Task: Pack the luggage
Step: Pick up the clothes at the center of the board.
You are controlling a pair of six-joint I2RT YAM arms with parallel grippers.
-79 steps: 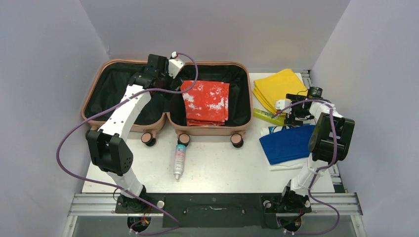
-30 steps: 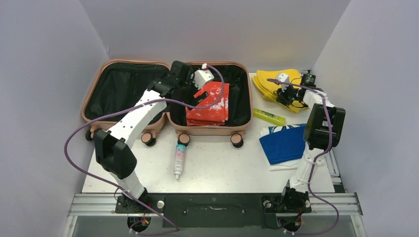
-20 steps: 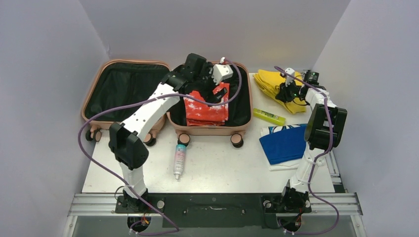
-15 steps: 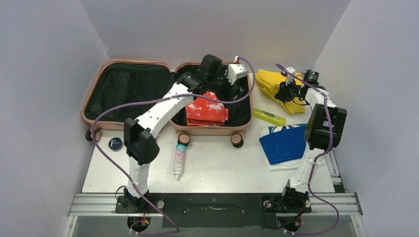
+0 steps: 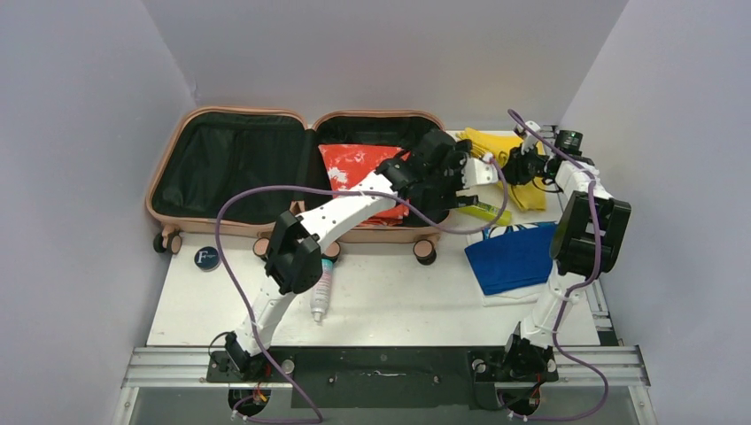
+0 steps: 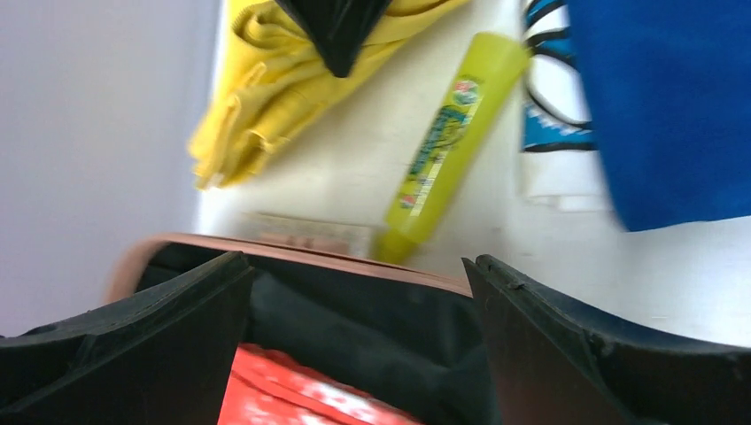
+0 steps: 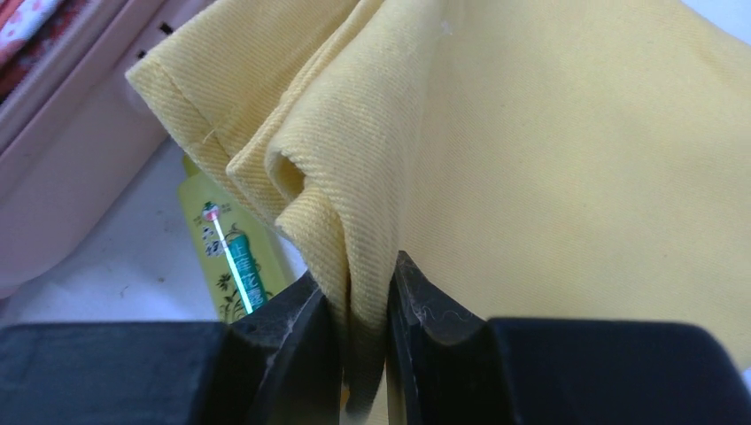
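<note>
- Right gripper is clamped on a fold of yellow cloth.
- Left gripper is held wide open, empty, over the open luggage, at its right rim.
- Yellow-green tube is seen just ahead of it.

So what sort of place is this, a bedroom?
Probably a robot test booth: plain grey walls box in a white table, the left arm and right arm are bolted to a metal rail, and the luggage and yellow cloth look like props.
</note>
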